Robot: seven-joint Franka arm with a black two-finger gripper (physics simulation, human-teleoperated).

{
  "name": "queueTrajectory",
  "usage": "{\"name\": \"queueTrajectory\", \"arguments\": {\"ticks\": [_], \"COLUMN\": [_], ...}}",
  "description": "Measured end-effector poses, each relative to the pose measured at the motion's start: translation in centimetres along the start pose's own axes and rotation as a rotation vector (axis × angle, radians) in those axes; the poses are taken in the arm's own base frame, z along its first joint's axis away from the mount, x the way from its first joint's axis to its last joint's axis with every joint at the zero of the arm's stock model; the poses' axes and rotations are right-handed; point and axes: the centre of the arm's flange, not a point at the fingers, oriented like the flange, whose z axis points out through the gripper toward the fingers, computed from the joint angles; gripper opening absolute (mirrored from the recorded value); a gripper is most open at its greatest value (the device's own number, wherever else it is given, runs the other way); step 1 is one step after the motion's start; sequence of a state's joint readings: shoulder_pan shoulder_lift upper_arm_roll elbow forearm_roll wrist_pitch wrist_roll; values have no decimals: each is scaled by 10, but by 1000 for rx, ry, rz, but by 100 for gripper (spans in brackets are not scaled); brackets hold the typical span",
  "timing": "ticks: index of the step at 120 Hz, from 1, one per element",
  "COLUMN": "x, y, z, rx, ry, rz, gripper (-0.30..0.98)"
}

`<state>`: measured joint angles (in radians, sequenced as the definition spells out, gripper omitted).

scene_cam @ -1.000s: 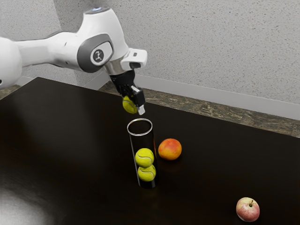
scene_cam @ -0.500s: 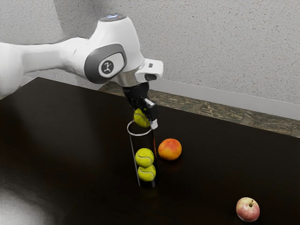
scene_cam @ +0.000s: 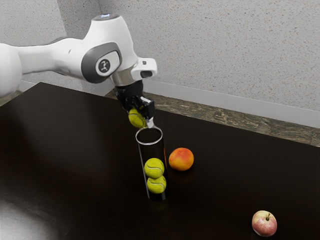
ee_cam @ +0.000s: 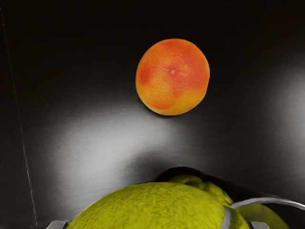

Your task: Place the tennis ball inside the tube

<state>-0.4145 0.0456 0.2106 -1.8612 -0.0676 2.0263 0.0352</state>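
Observation:
My gripper (scene_cam: 142, 121) is shut on a yellow-green tennis ball (scene_cam: 136, 118), just above and slightly toward the exterior view's left of the tube's mouth. The clear tube (scene_cam: 149, 144) stands upright on the table, with two tennis balls (scene_cam: 154, 168) stacked inside its lower part. In the wrist view the held ball (ee_cam: 152, 207) bulges up large between the gripper's (ee_cam: 159, 226) two fingertips. Part of the tube's rim (ee_cam: 271, 200) curves beside it.
An orange grapefruit (scene_cam: 181, 159) rests close beside the tube, toward the exterior view's right; the wrist view has the grapefruit (ee_cam: 172, 77) too. An apple (scene_cam: 264, 223) lies near the front of the dark table (scene_cam: 75, 150).
The hand with its ball first went toward the exterior view's right and down over the tube's rim, then back left and up a little. Tube and fruit have stayed put.

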Motion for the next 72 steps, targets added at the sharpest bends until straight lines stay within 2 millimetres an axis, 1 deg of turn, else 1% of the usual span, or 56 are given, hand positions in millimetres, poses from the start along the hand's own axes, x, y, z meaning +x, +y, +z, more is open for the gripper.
{"name": "queueTrajectory", "arguments": {"ticks": [5, 11, 24, 37, 43, 58, 72], "x": [0, 0, 0, 9, 14, 26, 35], "y": [-2, 0, 15, 28, 26, 8, 11], "z": [0, 0, 1, 1, 2, 1, 5], "rx": [0, -1, -3, 0, 4, 16, 22], "ry": [0, 0, -1, 5, 7, 16, 14], "rz": [-7, -8, 9, 23, 17, -14, -13], "gripper": [37, 37, 37, 37, 37, 37, 37]}}
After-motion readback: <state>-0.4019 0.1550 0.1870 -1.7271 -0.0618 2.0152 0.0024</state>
